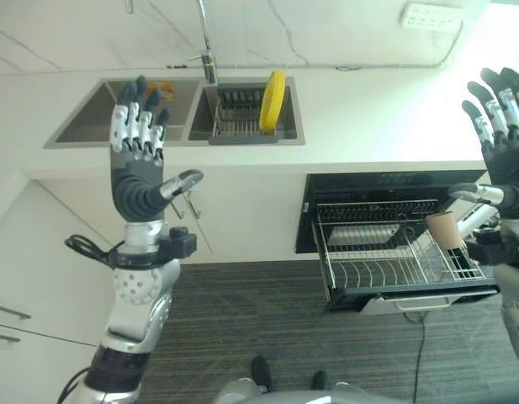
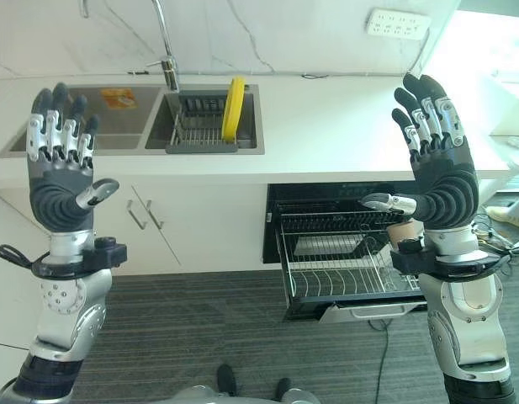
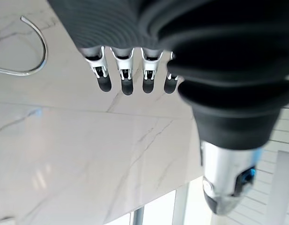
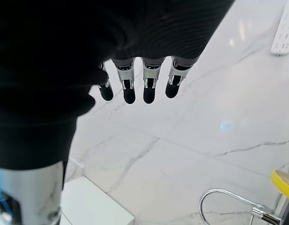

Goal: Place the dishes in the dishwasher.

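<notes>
Both hands are held up flat, with nothing in them.

The left hand [image 2: 64, 181] is seen at the left, fingers straight. A yellow plate [image 2: 234, 108] is stood in the sink rack [image 2: 200, 128], upper middle. The dishwasher rack [image 2: 339, 265] is pulled out, lower right. The right hand [image 2: 440, 172] is spread wide at the right.

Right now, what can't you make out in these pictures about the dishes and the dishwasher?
- Sink rack: whatever stands behind the yellow plate is hidden by it.
- Left basin: the orange item is too small to identify; the left hand covers part of it in the left eye view.
- Dishwasher rack: its right end is hidden behind the right hand.
</notes>
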